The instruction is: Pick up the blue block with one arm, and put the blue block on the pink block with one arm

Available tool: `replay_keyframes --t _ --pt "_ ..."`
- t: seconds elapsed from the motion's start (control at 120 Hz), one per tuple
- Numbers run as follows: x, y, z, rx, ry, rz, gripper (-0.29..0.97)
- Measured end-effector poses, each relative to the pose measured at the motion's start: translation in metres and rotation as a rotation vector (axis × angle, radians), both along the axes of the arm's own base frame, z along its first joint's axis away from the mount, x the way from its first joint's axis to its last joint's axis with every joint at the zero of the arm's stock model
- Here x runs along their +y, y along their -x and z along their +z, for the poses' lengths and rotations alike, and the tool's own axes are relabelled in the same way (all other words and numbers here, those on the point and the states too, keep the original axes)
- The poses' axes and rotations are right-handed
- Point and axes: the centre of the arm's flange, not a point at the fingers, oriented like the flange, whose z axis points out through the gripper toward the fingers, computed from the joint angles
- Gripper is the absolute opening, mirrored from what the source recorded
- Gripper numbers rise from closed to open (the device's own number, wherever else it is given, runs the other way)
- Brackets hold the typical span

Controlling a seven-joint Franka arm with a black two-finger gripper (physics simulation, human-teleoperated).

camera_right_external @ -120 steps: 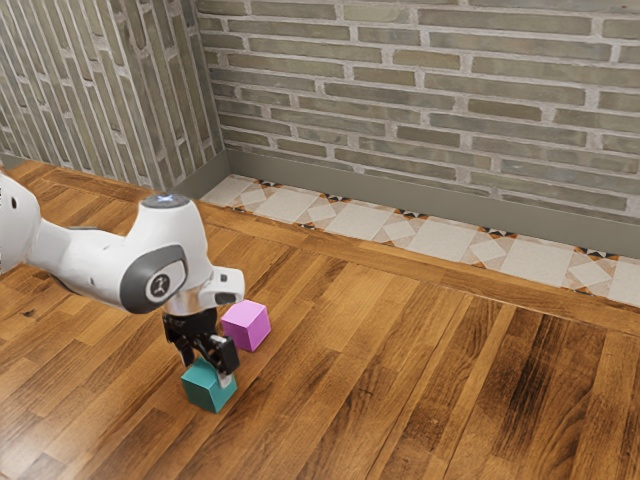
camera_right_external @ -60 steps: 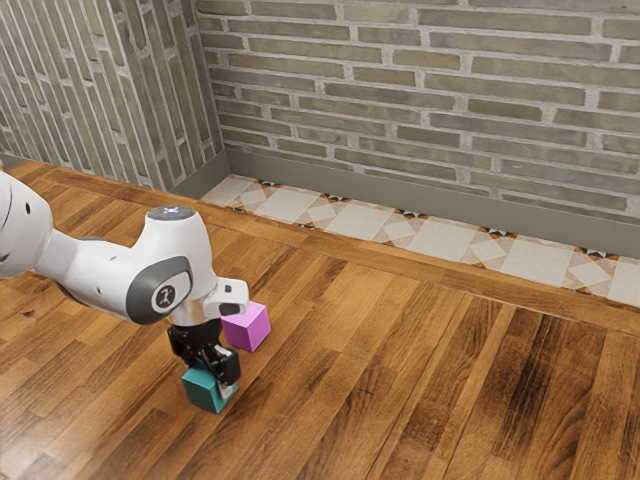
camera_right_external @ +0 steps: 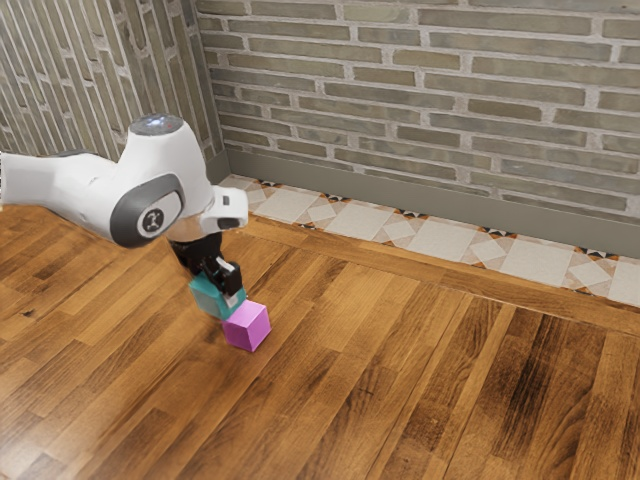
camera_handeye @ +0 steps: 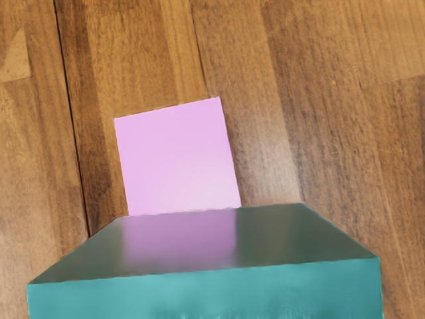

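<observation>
The blue block (camera_right_external: 209, 296), teal in colour, hangs in the air with my gripper (camera_right_external: 213, 289) shut on it. It is just above and slightly to the exterior view's left of the pink block (camera_right_external: 247, 326), which rests on the wooden floor. In the wrist view the blue block (camera_handeye: 212, 266) looms large right under my hand, and the pink block's top face (camera_handeye: 176, 156) lies below and beyond it, partly covered by the held block.
Wooden planks (camera_right_external: 420, 380) stretch around the blocks. A tiled strip (camera_right_external: 440, 238) runs along the brick wall (camera_right_external: 420, 90) at the back, and a second brick wall (camera_right_external: 100, 90) stands at the exterior view's left.
My gripper has lifted the blue block off the floor and carried it up and back, from in front of the pink block to just above its near-left side.
</observation>
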Motion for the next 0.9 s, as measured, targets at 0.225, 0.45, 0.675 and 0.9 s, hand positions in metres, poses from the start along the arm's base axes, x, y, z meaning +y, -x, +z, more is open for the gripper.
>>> replay_keyframes --t 0.225,0.45,0.675,0.9 --pt "-0.005 -0.054 0.006 0.044 -0.016 0.0 0.37" --pt "0.014 -0.072 -0.016 0.099 -0.012 0.051 0.37" --pt "0.012 -0.081 -0.03 0.126 -0.01 0.056 0.37" --pt "0.013 -0.091 -0.042 0.139 -0.006 0.063 0.37"
